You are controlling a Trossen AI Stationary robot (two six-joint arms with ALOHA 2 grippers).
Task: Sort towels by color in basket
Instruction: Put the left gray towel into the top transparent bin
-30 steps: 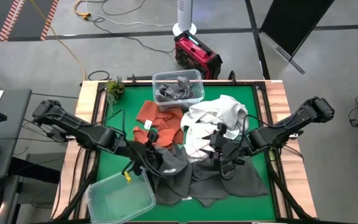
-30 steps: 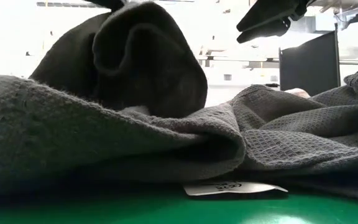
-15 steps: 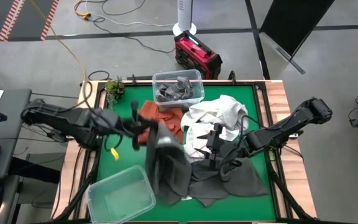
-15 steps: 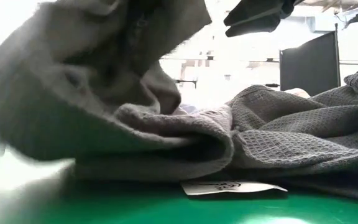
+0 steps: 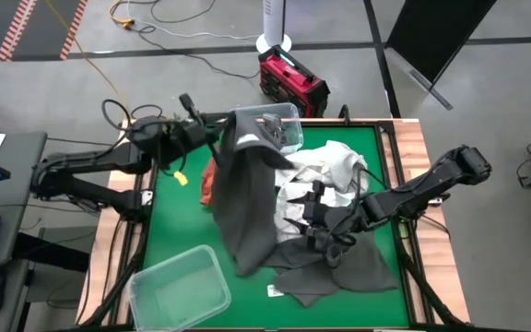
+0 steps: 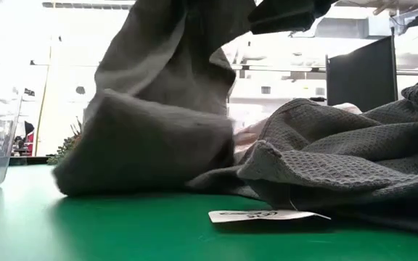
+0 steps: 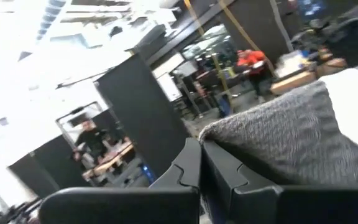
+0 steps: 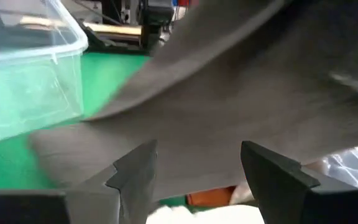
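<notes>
A dark grey towel (image 5: 245, 198) hangs from my left gripper (image 5: 221, 127), which is shut on it beside the far clear bin (image 5: 289, 112); that bin holds grey towels (image 5: 258, 135). The towel's folded lower end (image 6: 144, 156) rests on the green table. My right gripper (image 5: 316, 221) stands open over the pile at the table's middle, touching nothing; in its wrist view the hanging towel (image 8: 229, 106) fills the space ahead of it. White towels (image 5: 325, 171), a rust orange towel (image 5: 207, 182) and another dark grey towel (image 5: 344, 267) lie on the table. My left gripper pinches the dark grey towel at its upper edge (image 7: 224, 134) between its two shut fingers; one layer or several, I cannot tell. The fingers come about level from the table's left. The towel hangs slack below them, its lower end (image 5: 247, 263) on the table.
A second clear bin (image 5: 178, 290), with nothing in it, stands at the near left corner. A white tag (image 6: 256, 215) lies on the green mat near the front. A small plant (image 5: 169, 132) stands at the far left. Bare green mat (image 5: 178, 221) lies left of the towels.
My left gripper has risen and swung from the table's near middle toward the far edge, up to the far bin, tipping upward. The dark grey towel it holds has been drawn up off the pile into a long hanging strip; its lower end has stayed on the table.
</notes>
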